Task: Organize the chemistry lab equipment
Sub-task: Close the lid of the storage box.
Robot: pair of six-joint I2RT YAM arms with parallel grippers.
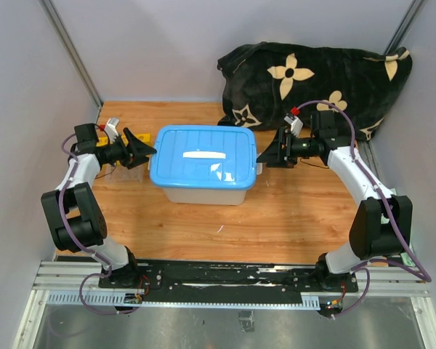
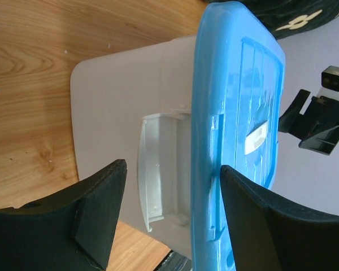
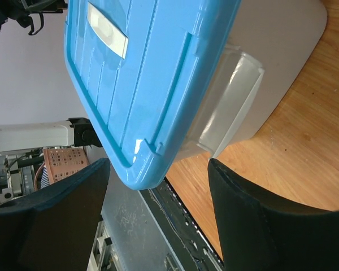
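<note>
Of the chemistry lab equipment I see only a yellow piece of the tube rack point(image 1: 102, 137), mostly hidden behind my left arm; the glassware, tubes and tools are out of view. My left gripper point(image 1: 147, 149) point(image 2: 172, 166) is open at the left end of the white tub point(image 1: 203, 192), its fingers straddling the blue lid's point(image 2: 231, 84) edge and the tub's handle point(image 2: 158, 164) without touching them. My right gripper point(image 1: 265, 158) point(image 3: 158, 164) is open at the tub's right end. The lid's corner point(image 3: 141, 169) and the right handle point(image 3: 231, 107) lie just ahead of its fingers.
The tub with its lid point(image 1: 203, 156) on stands mid-table on wood. A black cloth with cream flowers point(image 1: 312, 76) is heaped at the back right. Grey walls close in both sides. The arm bases sit on a black rail point(image 1: 232, 275) at the near edge.
</note>
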